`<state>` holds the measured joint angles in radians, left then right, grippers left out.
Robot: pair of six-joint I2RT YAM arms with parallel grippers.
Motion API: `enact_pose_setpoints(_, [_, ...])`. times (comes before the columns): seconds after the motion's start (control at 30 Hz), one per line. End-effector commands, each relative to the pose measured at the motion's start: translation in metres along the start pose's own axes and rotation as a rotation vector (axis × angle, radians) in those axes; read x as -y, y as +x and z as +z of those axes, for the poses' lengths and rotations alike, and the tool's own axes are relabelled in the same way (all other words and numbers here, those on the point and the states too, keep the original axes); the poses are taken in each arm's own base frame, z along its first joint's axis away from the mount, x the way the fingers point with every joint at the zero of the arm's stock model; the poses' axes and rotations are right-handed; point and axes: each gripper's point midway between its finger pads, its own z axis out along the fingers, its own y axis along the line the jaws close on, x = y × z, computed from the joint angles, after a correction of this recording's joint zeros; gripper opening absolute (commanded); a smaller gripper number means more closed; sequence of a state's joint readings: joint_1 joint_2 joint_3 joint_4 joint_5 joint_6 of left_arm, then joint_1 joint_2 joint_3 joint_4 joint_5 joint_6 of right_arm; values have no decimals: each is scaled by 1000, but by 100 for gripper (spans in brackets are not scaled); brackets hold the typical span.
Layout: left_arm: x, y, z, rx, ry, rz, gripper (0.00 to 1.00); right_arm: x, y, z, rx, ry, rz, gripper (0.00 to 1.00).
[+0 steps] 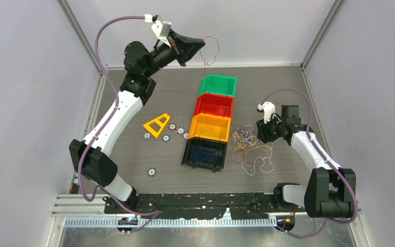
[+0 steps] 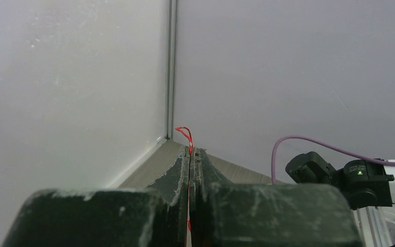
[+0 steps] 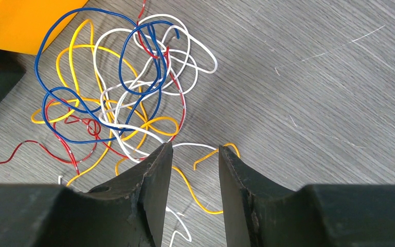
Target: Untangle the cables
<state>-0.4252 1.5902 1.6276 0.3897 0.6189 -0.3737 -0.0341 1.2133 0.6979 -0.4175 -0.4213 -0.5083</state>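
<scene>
A tangle of cables (image 1: 249, 146) in white, blue, yellow and red lies on the table right of the bins; it fills the left half of the right wrist view (image 3: 123, 98). My right gripper (image 3: 195, 149) is open just above the tangle's edge, with a yellow strand (image 3: 205, 198) and a white strand (image 3: 182, 229) between its jaws. My left gripper (image 1: 195, 43) is raised high at the back, shut on a single red cable (image 1: 211, 51) that hangs from it; its loop shows above the closed fingertips in the left wrist view (image 2: 185, 135).
A row of bins stands in the middle: green (image 1: 218, 85), red (image 1: 214, 105), yellow (image 1: 210, 127), black (image 1: 204, 153). A yellow triangular frame (image 1: 157, 125) and several small round discs (image 1: 165, 138) lie to their left. Enclosure walls surround the table.
</scene>
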Motion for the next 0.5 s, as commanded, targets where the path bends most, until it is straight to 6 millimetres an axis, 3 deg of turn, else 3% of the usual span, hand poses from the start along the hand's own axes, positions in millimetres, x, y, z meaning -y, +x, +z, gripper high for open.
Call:
enact_pose_setpoints(0.0, [13, -22, -9, 25, 21, 44, 0, 7, -20, -4, 48, 15, -10, 44])
enact_pose_setpoints(0.3, [-35, 58, 16, -87, -79, -29, 0, 5, -20, -2, 45, 3, 6, 44])
enact_pose_setpoints(0.47, [-46, 102, 32, -102, -120, 113, 0, 4, -18, -3, 36, 1, 13, 44])
